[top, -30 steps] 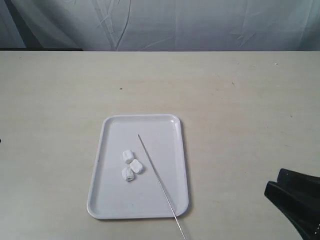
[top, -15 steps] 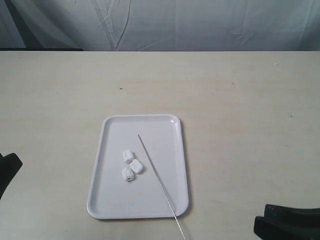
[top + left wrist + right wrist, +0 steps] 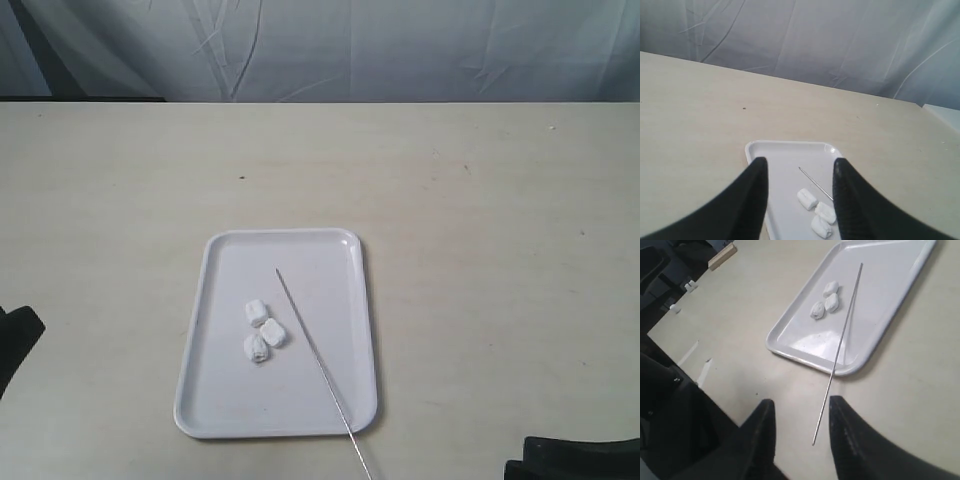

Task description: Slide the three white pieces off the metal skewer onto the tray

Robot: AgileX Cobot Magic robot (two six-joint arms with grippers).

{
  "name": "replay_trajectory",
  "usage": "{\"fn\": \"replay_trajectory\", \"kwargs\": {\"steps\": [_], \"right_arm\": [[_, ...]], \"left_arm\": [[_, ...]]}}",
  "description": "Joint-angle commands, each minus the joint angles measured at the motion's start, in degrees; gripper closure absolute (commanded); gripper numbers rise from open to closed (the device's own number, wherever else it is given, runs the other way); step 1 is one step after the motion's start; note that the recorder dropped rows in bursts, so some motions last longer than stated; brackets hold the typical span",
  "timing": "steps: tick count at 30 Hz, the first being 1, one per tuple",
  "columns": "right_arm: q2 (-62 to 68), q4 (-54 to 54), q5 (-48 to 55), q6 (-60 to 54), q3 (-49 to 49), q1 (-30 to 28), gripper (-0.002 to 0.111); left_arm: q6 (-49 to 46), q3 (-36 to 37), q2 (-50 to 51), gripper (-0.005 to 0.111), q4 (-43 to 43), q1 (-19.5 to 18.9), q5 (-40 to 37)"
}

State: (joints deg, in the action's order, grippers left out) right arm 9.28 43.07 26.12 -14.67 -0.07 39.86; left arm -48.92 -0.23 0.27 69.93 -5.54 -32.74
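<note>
The three small soft white pieces [image 3: 262, 333] lie loose in a little bunch on the flat white plastic tray [image 3: 225, 405], in the lower middle of the exterior view. None of them is on the thin grey metal skewer [image 3: 315, 355] — so the job looks done. The skewer lies bare across the tray just to the right of the pieces, near them but not touching. Its lower end pokes out over the tray's bottom right rim, above the pale beige table [image 3: 480, 250]. The left gripper [image 3: 800, 162] has its two black fingers partly open with nothing between them. The right gripper [image 3: 802, 405] is spread apart and empty too, low in the bottom right corner of the exterior view. What could go wrong now? The end that pokes out is easy to bump. If the right gripper swings past it, the skewer could spin or roll and push the pieces about — maybe right over the low rim. A hard knock to the tray could do the same.
</note>
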Motion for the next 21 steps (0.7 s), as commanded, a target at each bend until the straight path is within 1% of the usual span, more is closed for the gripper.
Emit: {"fn": "replay_trajectory", "kwargs": {"steps": [1,2,3,5,7,11,13,16,18,20,21], "right_arm": [[-5.15,3.9,-9.91,-0.7,0.07,-7.14,0.073],[-8.93,5.27,-10.16,-0.7,0.07,-11.48,0.073],[-9.28,4.86,-7.81,-0.7,0.07,-15.28,0.073],[-9.28,4.85,-3.7,-0.7,0.07,-20.64,0.073],[-9.28,4.85,-0.85,-0.7,0.07,-24.11,0.073],[-9.28,4.85,3.89,-0.7,0.07,-28.76,0.073],[-9.28,4.85,4.45,-0.7,0.07,-29.91,0.073],[-9.28,4.01,3.84,-2.64,0.07,-30.05,0.073],[-9.28,0.7,2.26,-6.52,0.07,-30.05,0.073],[-9.28,-5.62,-0.7,-9.34,0.07,-30.05,0.073],[-9.28,-11.49,-2.79,-9.34,0.07,-30.05,0.073]], "left_arm": [[0.33,0.23,-0.27,0.066,-0.22,-0.09,-0.49],[0.33,0.23,-0.27,0.066,-0.22,-0.09,-0.49],[0.33,0.23,-0.27,0.066,-0.22,-0.09,-0.49],[0.33,0.23,-0.27,0.066,-0.21,-0.09,-0.59],[0.33,0.23,-0.27,0.066,-0.21,-0.09,-0.46],[0.33,0.23,-0.27,0.066,-0.21,-0.09,-0.46],[0.33,0.23,-0.27,0.066,0.22,-0.09,-0.45],[0.33,0.23,-0.27,0.066,-0.14,-0.09,-0.45],[0.33,0.23,-0.27,0.066,-0.14,-0.09,-0.45],[0.33,0.23,-0.27,0.066,-0.14,-0.09,-0.45],[0.33,0.23,-0.27,0.066,-0.14,-0.09,-0.45]]}}
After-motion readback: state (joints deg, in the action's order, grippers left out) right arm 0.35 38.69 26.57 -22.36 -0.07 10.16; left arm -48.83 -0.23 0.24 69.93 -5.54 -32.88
